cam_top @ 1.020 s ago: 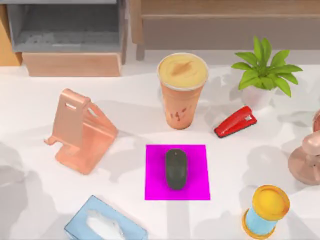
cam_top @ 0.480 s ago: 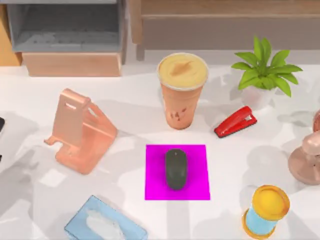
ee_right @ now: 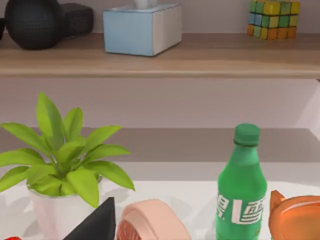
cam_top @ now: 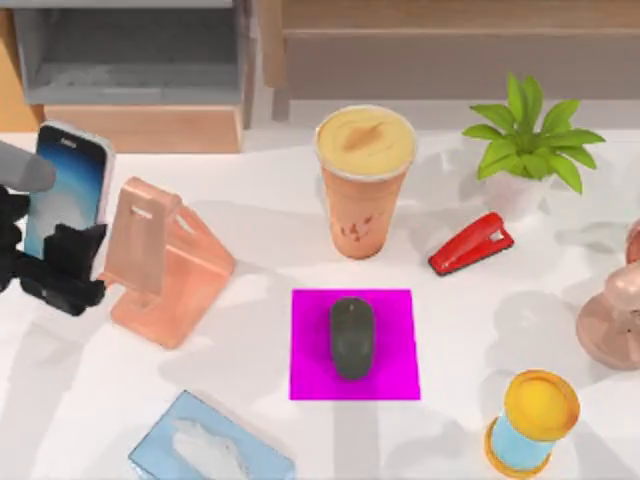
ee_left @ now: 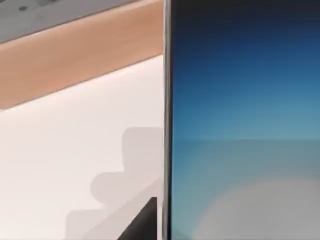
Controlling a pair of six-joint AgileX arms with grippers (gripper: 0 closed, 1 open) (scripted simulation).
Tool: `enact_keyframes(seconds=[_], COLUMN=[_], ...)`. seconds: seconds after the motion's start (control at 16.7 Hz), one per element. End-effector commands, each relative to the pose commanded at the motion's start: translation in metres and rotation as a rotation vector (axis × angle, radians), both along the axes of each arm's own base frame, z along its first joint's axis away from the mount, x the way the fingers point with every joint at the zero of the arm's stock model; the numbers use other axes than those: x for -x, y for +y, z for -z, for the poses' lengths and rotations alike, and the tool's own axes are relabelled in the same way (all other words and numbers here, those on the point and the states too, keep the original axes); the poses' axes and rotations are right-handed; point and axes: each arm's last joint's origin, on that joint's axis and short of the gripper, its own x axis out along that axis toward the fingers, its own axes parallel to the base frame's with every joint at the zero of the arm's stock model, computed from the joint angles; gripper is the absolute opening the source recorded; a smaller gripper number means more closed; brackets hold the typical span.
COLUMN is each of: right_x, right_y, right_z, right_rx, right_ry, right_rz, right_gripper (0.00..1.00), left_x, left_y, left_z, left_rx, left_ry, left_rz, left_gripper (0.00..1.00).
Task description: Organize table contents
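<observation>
A: What is on the bench and how does it look?

B: It is a broad, glossy white top. At the far left the left gripper, black and blocky, has its jaws pinching the lower part of the smartphone, a slim slab with rounded corners and a blue-white screen. The phone stands upright, above the bench, just left of the copper-pink phone stand, an angular piece with a slot in its back.

A: And the other things?

B: The dark grey oval mouse lies in the middle of a flat magenta square pad. Behind it stands the tall orange cup with a creamy yellow top. To its right lies a red stapler, then a leafy plant in a white pot. Near right stands a yellow-and-blue cylinder; near left, a pale blue tissue box.

A: The room?

B: Wooden shelves run along the far side. In the right wrist view a green bottle stands on the bench, and a shelf carries a colour cube. For the right gripper's jaws, I cannot tell.
</observation>
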Motion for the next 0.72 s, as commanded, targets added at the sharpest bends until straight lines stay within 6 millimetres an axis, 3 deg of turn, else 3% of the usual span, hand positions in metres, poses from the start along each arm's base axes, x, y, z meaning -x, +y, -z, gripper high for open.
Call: enact_keyframes(seconds=[0.18, 0.48, 0.72], right_x=[0.000, 0.000, 0.000], right_y=[0.000, 0.000, 0.000], right_z=[0.000, 0.000, 0.000], right_rx=[0.000, 0.000, 0.000], right_ry=[0.000, 0.000, 0.000], right_rz=[0.000, 0.000, 0.000], right_gripper=[1.00, 1.00, 1.00], left_x=[0.011, 0.011, 0.014], left_y=[-0.010, -0.010, -0.012], left_z=[-0.005, -0.006, -0.035], left_rx=[0.072, 0.072, 0.046], left_ry=[-0.076, -0.084, -0.234], left_rz=[0.046, 0.046, 0.100], left_gripper=[0.00, 0.00, 0.00])
